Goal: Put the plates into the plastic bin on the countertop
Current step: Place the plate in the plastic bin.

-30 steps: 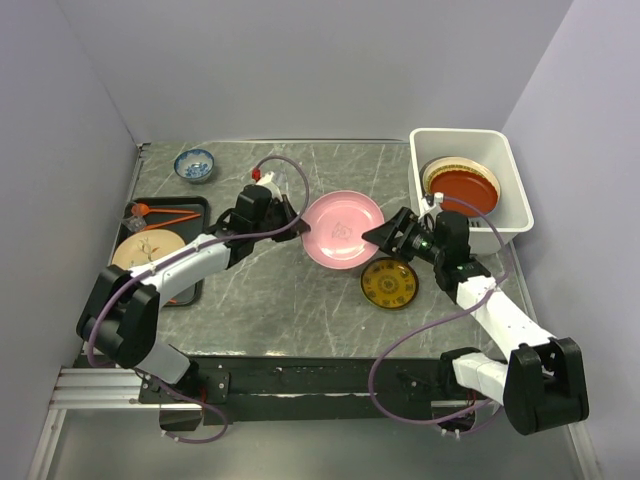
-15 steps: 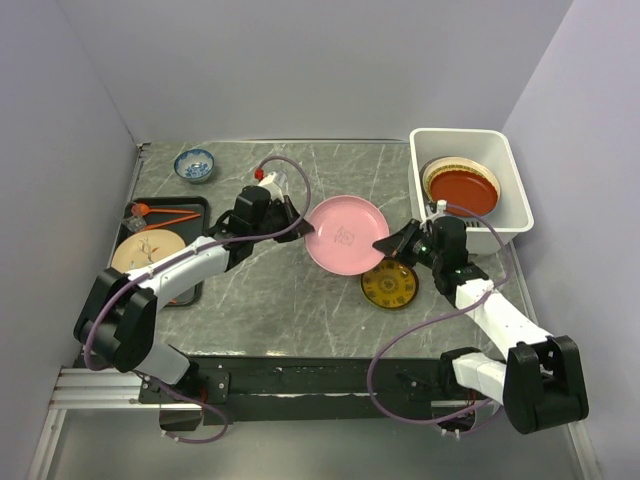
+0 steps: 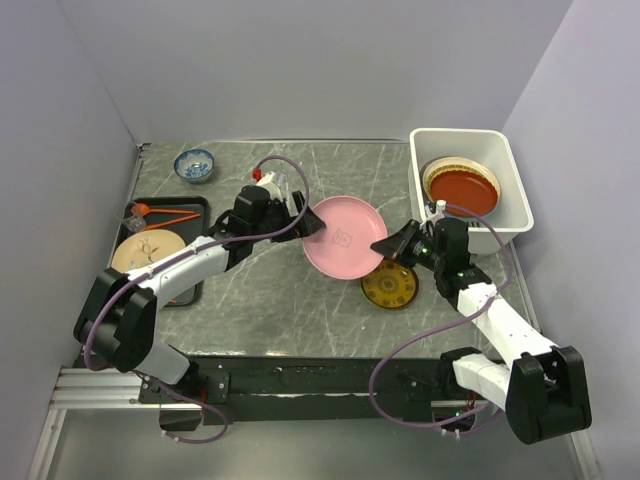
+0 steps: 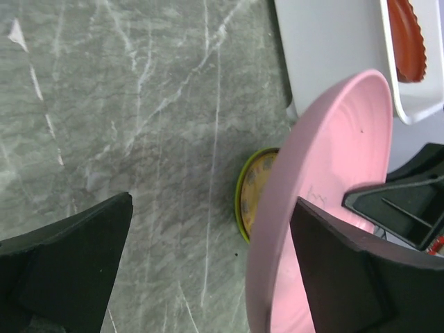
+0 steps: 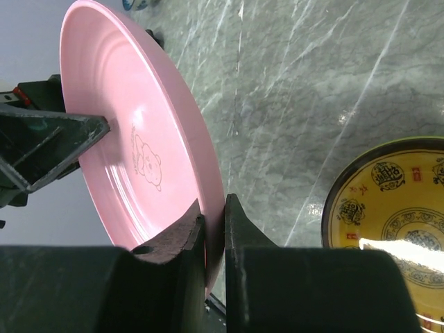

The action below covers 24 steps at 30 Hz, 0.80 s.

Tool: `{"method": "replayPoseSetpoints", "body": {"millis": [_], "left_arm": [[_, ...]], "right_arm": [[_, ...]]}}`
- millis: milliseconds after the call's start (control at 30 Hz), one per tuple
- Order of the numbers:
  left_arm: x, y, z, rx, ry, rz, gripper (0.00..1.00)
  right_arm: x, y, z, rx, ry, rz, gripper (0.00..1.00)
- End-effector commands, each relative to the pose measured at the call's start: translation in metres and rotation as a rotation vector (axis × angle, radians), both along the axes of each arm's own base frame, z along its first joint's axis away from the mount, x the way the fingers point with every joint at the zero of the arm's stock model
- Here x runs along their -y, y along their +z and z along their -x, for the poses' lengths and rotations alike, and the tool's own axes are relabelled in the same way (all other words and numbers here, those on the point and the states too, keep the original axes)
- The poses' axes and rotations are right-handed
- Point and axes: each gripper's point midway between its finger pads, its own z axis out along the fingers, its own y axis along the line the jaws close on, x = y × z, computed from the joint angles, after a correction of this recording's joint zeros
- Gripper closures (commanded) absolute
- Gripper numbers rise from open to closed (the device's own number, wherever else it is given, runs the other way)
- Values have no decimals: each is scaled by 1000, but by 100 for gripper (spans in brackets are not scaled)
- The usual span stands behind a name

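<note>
While the right gripper (image 3: 386, 246) is clamped on the near-right rim of the pink plate (image 3: 343, 236), one finger on each face of it, I see the left gripper (image 3: 300, 222) standing wide apart at the plate's opposite edge, holding nothing. On my left wrist feed the rim runs close past one open finger (image 4: 374, 277), with the other finger well clear. I cannot tell whether rim and pad touch.

That pink plate sits tilted over the middle of the countertop (image 3: 270, 290), between the two arms. From above, its lower right edge overlaps the small yellow-patterned plate (image 3: 389, 286), which lies flat on the marble just below the right gripper.

Off to the far right stands the white plastic bin (image 3: 503, 152), apart from the pink plate, with a red-orange plate (image 3: 462, 188) lying inside it.

On my left side a cream plate with a leaf sprig (image 3: 147, 250) rests on the black tray (image 3: 197, 206), and a small blue-and-white bowl (image 3: 194, 164) sits beyond it near the back wall.
</note>
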Motion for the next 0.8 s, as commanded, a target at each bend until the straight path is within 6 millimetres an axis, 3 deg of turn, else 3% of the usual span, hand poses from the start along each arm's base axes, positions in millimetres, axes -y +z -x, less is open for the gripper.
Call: {"method": "replayPoseSetpoints", "body": {"millis": [0,200,400,633,767], "left_arm": [[-12,16,-3,62,50,-8,1],[-20,35,-2,119,84,5,1],[-43,37,-3,136,162,-47,1],[-74,29,-10,113,232,-39,1],[-81,22,-12,95,260,-19,1]], "right_arm": [[-8,29,-8,94,30,-37,100],[-10,25,-15,82,37,-25,100],[-11,17,-27,61,28,-15,100],[-10,12,-36,46,10,-16,100],[-7,12,-35,45,-6,6,100]]}}
